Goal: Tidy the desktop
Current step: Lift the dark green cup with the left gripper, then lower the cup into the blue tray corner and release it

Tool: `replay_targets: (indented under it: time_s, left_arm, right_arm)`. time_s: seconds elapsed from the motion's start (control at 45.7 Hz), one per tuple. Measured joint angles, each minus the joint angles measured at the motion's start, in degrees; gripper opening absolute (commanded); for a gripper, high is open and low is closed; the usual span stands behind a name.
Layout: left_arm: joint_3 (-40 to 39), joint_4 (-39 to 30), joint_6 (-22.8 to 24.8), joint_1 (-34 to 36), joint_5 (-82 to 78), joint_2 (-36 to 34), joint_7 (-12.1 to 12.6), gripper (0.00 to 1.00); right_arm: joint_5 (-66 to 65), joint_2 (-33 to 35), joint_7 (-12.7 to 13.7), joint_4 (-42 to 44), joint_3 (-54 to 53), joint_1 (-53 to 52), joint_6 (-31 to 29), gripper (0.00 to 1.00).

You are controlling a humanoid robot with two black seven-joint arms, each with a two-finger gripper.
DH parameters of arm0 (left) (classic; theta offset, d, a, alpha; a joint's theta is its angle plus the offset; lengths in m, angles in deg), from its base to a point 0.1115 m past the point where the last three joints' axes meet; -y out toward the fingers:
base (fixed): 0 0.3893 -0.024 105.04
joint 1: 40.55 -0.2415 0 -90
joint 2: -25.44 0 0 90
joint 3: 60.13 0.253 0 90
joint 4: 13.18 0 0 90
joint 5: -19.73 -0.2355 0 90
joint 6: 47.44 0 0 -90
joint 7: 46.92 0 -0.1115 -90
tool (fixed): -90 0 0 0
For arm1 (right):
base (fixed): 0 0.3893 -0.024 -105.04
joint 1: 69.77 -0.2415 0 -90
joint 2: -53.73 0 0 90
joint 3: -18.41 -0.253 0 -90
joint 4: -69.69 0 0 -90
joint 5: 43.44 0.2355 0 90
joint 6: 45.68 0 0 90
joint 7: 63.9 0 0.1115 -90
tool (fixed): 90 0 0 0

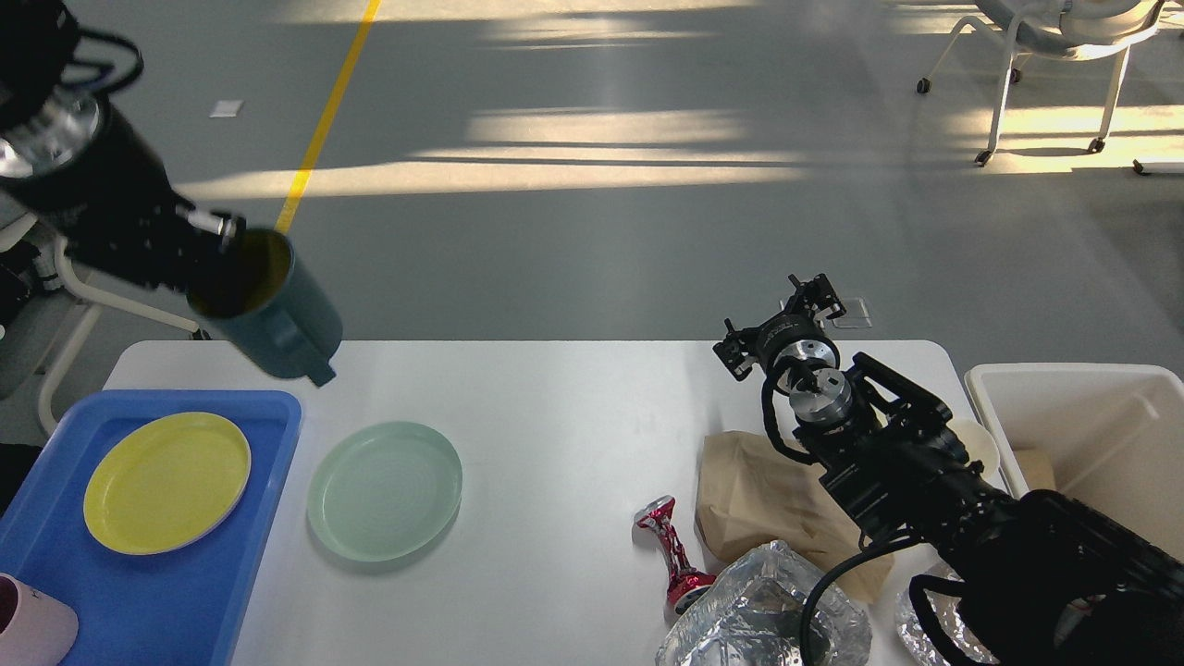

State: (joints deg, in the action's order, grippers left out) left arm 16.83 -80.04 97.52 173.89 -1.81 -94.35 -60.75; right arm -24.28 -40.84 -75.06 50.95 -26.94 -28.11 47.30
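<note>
The desktop is a wide white tabletop. My left gripper hangs above its back left corner, shut on the rim of a dark teal mug that is tilted with its handle pointing down and right. The mug is in the air, just beyond the blue tray. My right gripper sits at the desktop's back right edge, small and dark, with its fingers spread wide open. Nothing shows in it.
A yellow plate and a pink cup lie on the blue tray. On the desktop are a pale green plate, a red candlestick-like object, a brown paper bag and crumpled foil. A white bin stands at the right.
</note>
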Motion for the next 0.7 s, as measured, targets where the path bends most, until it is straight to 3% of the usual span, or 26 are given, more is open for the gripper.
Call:
replay_targets:
  time_s: [0.328,0.591,0.7]
  left_arm:
    - [0.08,-0.24,-0.31,-19.78,-0.81,-3.27,1.83,0.00]
    - [0.53,0.47,-8.36,-28.88,-2.71,-3.49,2.55,0.00]
    - [2.32,0.78,-13.74,-30.81,-4.42,-3.69,2.55,0.00]
  right_arm:
    - [0.00,0.00,0.00,0.00,0.00,0.00,0.04,1.00]
    - [0.00,0.00,0.00,0.02,0.00,0.00,0.04,1.00]
    - [0.00,0.00,0.00,0.02,0.00,0.00,0.04,1.00]
